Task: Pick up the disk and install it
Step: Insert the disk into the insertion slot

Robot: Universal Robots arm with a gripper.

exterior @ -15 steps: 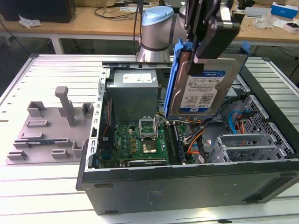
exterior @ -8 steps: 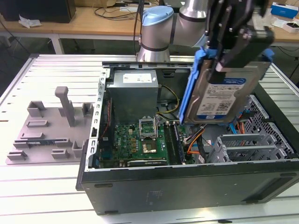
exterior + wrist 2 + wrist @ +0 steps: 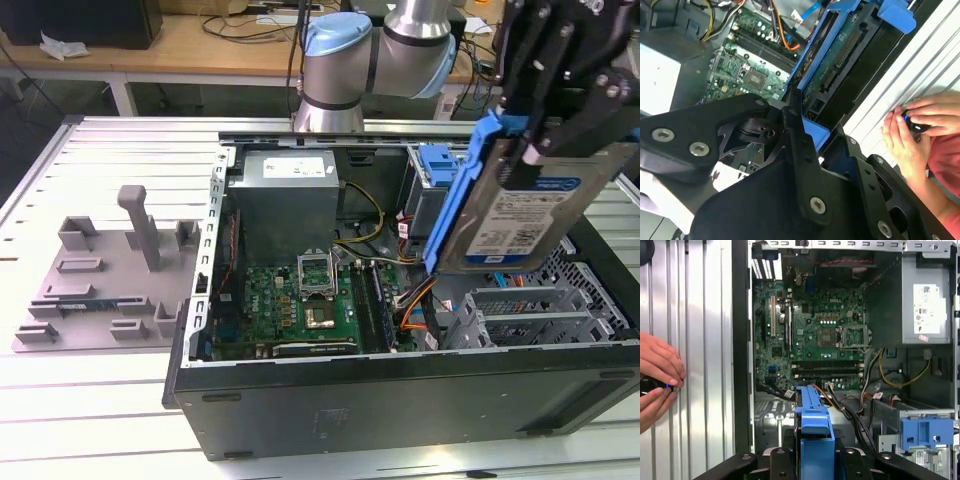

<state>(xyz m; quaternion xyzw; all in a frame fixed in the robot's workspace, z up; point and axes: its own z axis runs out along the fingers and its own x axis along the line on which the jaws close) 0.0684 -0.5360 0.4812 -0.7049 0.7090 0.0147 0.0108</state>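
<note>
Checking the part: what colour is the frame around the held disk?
Blue frame, best in the exterior view.

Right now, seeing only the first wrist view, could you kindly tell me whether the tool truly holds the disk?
Observer: Yes; in the exterior view the tool clamps the flat silver metal disk with white-and-blue label and blue plastic frame.
Operator: Is it level?
Observer: No, it hangs tilted, one blue-framed corner lowest.
Operator: Anything beside the open dark metal computer case?
Observer: A grey plastic fixture lies at the exterior view's left.
</note>
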